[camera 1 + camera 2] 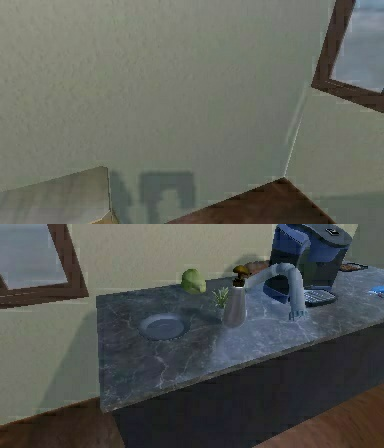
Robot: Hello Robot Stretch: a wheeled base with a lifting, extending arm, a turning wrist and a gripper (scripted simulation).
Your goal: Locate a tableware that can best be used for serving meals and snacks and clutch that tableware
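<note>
A round grey shallow plate (162, 324) is seen lying flat on the dark grey marble desk (200, 359), near the desk's left edge in the arm side view, about midway between front and back edges. A green head of lettuce is set by the back edge, with a pale pump bottle (235, 306) and the robot's curved grey arm (285, 286) further right. The plate is judged stiff, likely ceramic, fragile, slick and fairly light. Its flat lie leaves 1 hold: the raised rim, best taken on the front-edge side. The state of the claw cannot be told.
</note>
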